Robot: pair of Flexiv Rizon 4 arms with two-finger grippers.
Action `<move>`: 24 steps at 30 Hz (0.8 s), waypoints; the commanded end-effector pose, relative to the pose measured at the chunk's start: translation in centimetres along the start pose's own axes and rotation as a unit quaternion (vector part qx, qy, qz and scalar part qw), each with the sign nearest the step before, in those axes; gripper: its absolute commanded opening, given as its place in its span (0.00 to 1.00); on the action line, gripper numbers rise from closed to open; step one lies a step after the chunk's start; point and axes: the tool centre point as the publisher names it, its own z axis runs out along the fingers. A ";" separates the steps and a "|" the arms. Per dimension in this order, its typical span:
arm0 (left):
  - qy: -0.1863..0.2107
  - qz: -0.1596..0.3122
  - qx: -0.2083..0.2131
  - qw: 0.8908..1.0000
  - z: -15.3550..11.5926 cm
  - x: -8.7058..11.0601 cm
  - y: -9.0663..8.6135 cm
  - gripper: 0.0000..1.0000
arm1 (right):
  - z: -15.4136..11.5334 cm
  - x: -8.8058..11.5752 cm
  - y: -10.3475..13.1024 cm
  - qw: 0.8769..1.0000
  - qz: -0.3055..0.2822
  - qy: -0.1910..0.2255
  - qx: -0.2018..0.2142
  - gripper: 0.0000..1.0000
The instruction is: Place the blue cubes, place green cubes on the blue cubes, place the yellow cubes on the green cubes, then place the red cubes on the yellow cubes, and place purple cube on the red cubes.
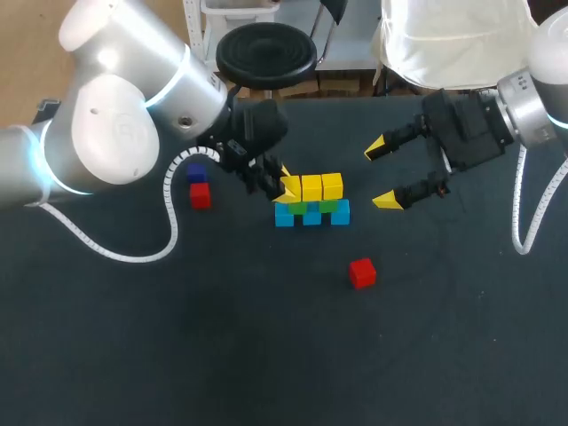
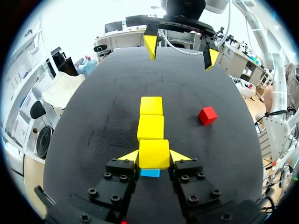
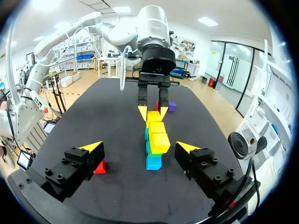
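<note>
Three blue cubes (image 1: 311, 216) stand in a row mid-table, with green cubes (image 1: 312, 208) on them and yellow cubes (image 1: 321, 186) on top. My left gripper (image 1: 286, 189) is shut on the row's left-end yellow cube (image 2: 154, 153), which rests on the stack; a blue cube (image 2: 150, 173) shows under it. My right gripper (image 1: 387, 174) hangs open and empty to the right of the stack, its fingers (image 3: 95, 147) spread wide, with the stack (image 3: 159, 140) ahead of it. One red cube (image 1: 361, 272) lies in front of the stack. Another red cube (image 1: 201, 195) and the purple cube (image 1: 196, 173) lie to the left.
The dark table (image 1: 266, 355) has open room across its front half. My left arm's white cable (image 1: 169, 222) loops over the table beside the left red cube.
</note>
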 end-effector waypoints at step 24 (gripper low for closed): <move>0.004 -0.002 0.001 1.000 0.2 -0.3 0.3 0.00 | 0.1 0.0 -0.1 1.000 0.000 -0.001 0.000 1.00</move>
